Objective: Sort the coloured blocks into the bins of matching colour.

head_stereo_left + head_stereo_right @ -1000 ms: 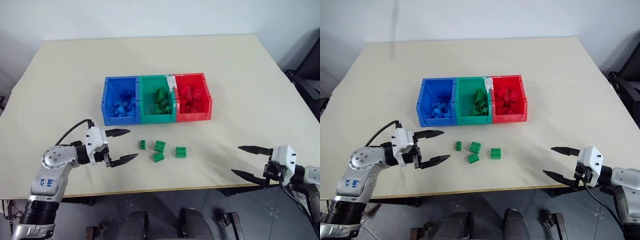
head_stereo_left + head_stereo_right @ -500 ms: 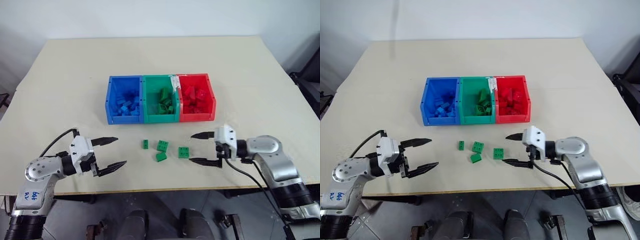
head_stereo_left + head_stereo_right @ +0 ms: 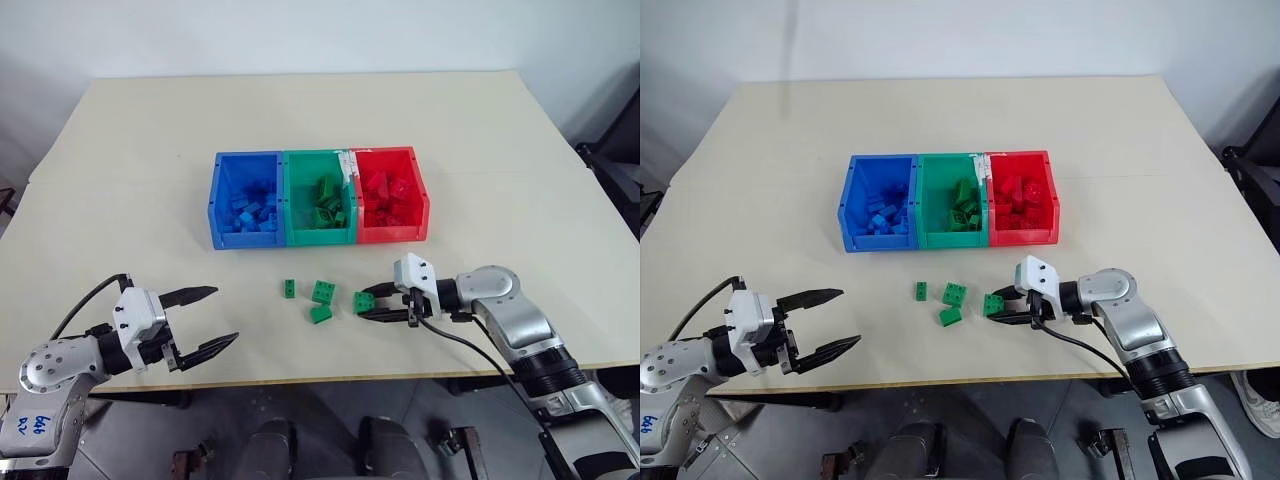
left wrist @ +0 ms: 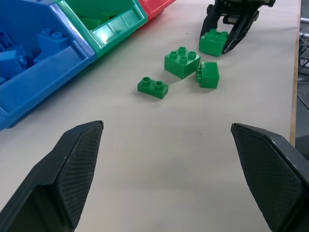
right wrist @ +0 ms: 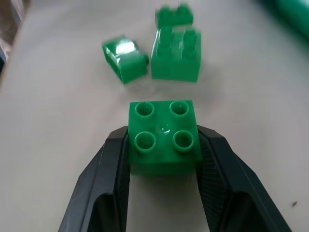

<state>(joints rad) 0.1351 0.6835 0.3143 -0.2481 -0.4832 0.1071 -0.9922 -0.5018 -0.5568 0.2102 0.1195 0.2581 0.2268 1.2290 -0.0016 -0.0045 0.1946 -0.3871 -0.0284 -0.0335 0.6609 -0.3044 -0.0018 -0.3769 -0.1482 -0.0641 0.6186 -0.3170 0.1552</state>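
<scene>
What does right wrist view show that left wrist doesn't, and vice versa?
Right wrist view alone: the stud tops of the four-stud green brick close up, with the right gripper shut on its sides.
Left wrist view alone: the blue bin and a corner of the red bin, plus the left gripper, open above bare table.
Both: part of the green bin, the held brick, the loose four-stud brick, the tipped brick and the two-stud brick.

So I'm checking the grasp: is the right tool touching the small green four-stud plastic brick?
Touching. In the right wrist view both black fingers press the brick's sides.
</scene>
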